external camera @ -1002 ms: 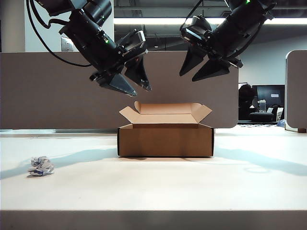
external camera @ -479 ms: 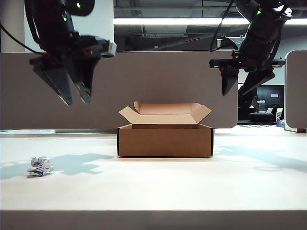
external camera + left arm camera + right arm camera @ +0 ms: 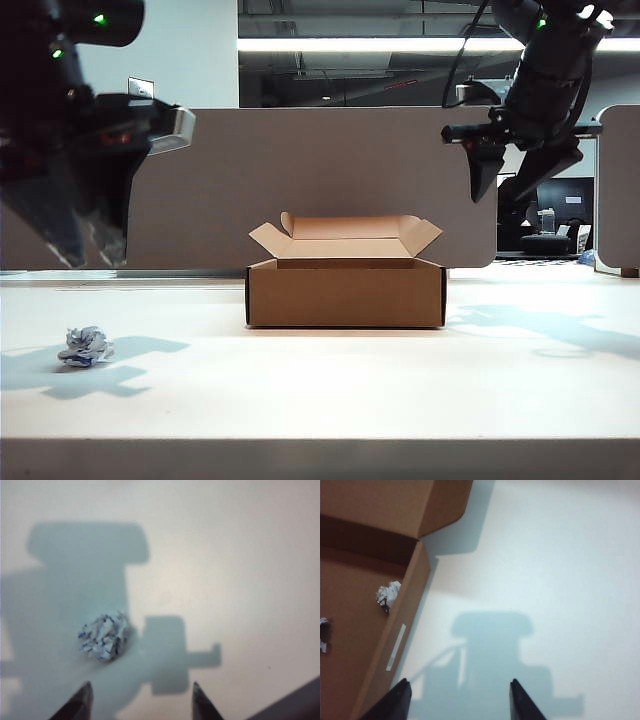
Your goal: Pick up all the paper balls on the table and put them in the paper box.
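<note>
One paper ball (image 3: 86, 346) lies on the white table (image 3: 400, 390) at the far left, well apart from the paper box (image 3: 345, 290), which stands in the middle with its flaps up. My left gripper (image 3: 88, 255) hangs open and empty above that ball. In the left wrist view the ball (image 3: 104, 636) sits just ahead of the left gripper (image 3: 141, 686), off to one side. My right gripper (image 3: 495, 195) is open and empty, high up to the right of the box. The right wrist view shows two paper balls (image 3: 387, 595) (image 3: 323, 636) inside the box (image 3: 355, 555), beside the right gripper (image 3: 457, 682).
A grey-brown divider panel (image 3: 200, 180) runs behind the table, and a second panel (image 3: 618, 190) stands at the right edge. The table's grey front edge (image 3: 320, 458) is nearest the camera. Arm shadows fall on the tabletop on both sides of the box.
My left arm has swung from over the box to the far left and sunk to above the lone ball. My right arm has drawn away to the right of the box, jaws spread wider.
</note>
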### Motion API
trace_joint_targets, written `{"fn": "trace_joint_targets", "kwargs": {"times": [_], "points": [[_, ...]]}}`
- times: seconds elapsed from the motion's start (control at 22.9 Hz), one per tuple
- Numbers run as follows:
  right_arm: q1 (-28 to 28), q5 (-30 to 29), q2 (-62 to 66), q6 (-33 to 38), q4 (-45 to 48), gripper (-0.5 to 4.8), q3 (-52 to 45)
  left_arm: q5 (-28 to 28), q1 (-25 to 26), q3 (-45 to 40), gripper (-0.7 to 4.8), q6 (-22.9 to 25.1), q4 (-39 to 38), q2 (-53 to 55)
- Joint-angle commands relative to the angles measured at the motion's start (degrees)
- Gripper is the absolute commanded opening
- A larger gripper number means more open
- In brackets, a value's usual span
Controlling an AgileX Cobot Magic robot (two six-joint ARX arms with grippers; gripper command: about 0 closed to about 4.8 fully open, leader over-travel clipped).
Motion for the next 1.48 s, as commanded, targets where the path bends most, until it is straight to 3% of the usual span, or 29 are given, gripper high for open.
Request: {"fn": "trace_joint_targets", "kwargs": {"times": [0.04,0.44,0.87,1.48], "points": [[0.04,0.11,-0.59,0.0,0.72,2.74,0.33,-0.57,0.0,-4.07,2.46,-1.92,7.98,-2.4],[0.04,0.13,-0.61,-0.04,0.57,2.73,0.31,-6.62,-1.29,-16.81,2.47,-5.4,24.22,-3.34],[0.04,0.11,-0.59,-0.26,0.61,2.7,0.31,-10.21,-1.25,-17.59,2.46,-5.81,25.62,-3.32],[0.04,0.09,-0.61,-0.26,0.52,2.69,0.31,-9.99,-1.11,-19.82,2.46,-12.2,28.83,-3.21]]}}
